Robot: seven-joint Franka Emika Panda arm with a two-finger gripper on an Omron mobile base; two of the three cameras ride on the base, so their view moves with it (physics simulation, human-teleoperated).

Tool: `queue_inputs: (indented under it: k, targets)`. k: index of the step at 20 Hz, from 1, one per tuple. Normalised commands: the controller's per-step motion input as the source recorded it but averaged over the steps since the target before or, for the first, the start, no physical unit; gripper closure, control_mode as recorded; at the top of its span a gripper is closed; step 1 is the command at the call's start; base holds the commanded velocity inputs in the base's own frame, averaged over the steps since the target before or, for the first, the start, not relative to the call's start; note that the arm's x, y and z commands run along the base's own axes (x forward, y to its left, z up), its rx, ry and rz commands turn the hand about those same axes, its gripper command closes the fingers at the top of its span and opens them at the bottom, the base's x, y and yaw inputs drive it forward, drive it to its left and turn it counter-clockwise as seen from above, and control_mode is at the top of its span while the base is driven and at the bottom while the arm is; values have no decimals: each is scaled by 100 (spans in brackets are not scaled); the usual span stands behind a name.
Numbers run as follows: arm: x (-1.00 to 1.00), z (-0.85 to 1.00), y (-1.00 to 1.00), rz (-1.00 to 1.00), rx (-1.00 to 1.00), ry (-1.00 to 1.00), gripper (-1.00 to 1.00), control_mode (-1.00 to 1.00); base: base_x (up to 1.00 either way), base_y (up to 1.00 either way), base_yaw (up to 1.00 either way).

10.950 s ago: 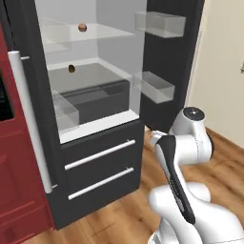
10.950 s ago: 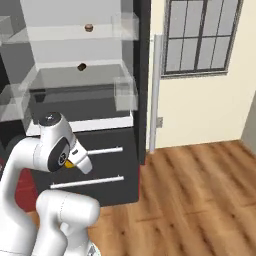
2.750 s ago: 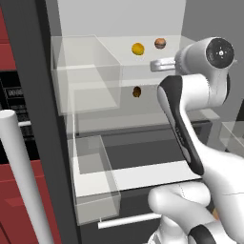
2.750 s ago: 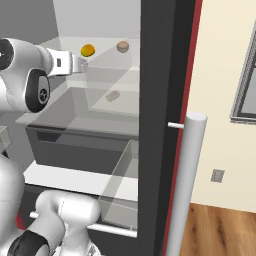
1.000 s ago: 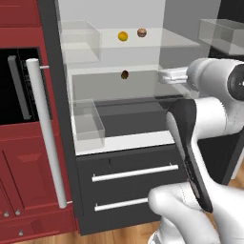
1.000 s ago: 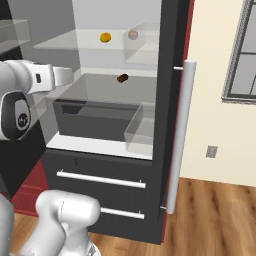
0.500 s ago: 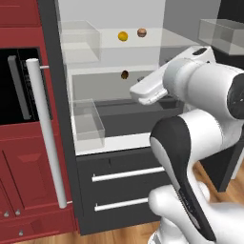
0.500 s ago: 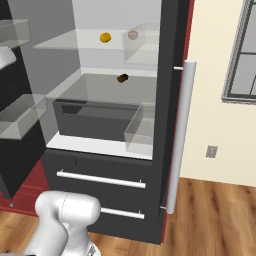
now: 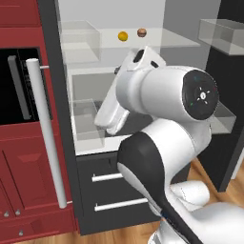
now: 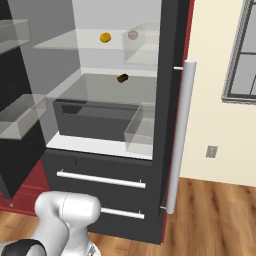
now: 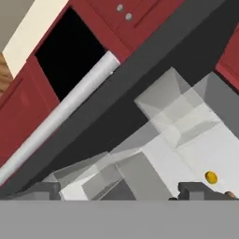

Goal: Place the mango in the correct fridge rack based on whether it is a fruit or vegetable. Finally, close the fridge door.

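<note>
mango [image 10: 105, 37] on upper fridge rack [image 10: 70, 44]; pincer [image 11: 120, 191] released, empty

orange-yellow mango [image 9: 123, 35], dark-grey fridge door [image 10: 172, 75], red cabinets [image 9: 28, 186].

In the left base view the robot's white arm [image 9: 162, 95] covers much of the fridge's lower inside and hides the dark brown round item. The fridge door [image 9: 50, 105] runs off the top edge there. In the hand view the reddish-brown round item [image 11: 229, 194] shows as a sliver beside a dark fingertip [image 11: 198, 190].
</note>
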Motion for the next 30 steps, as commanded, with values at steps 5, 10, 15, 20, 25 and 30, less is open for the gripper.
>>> queue_inputs:
  k: [5, 10, 15, 20, 25, 30]
  targets:
    - [0, -71, 100, 18, -36, -3, -100, -100, 0, 0, 0]
    - [7, -60, 100, 10, -37, -3, -100, -100, 0, 0, 0]
    - [64, -29, 100, -1, -35, 3, -100, -100, 0, 0, 0]
    - [94, -18, 100, -11, -33, 0, -100, -100, 0, 0, 0]
    - [72, -19, 75, -16, -22, 5, -100, -100, 0, 0, 0]
    - [44, -28, 15, -32, -13, 0, -100, -100, 0, 0, 0]
